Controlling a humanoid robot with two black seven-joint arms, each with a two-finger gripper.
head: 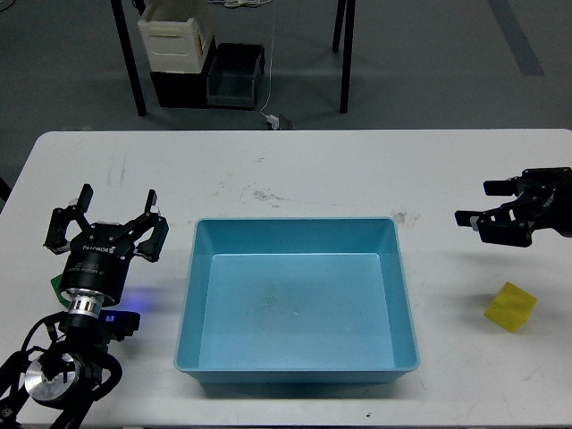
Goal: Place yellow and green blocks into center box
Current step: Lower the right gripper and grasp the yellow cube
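The task looks to be at its start. The blue tray (298,371) is empty inside; only bare plastic with some faint scuff marks shows on its floor. So both cubes are left to move, as I judge it.

The yellow block (509,307) lies on the white table (295,174), to the right of the tray and well apart from its right wall. It sits a bit turned, one corner toward the camera. The right gripper (472,204) hangs beyond and a little right of this cube, not touching it, with its two fingers spread apart and nothing between them.

The green block (55,284) is to the left of the tray, and only a small green sliver of it shows behind the wrist of the left arm. The left gripper (109,211) is above it in the picture, fingers wide open and empty. Whether the arm touches the cube, I cannot tell.

The tray is smooth light-blue plastic, shallow, rectangular, with sloped walls and a rounded rim. The yellow cube has sharp edges and looks matte and opaque. The table top is matte white with grey smudges beyond the tray. Both grippers are black, and the left wrist has a metal ring.
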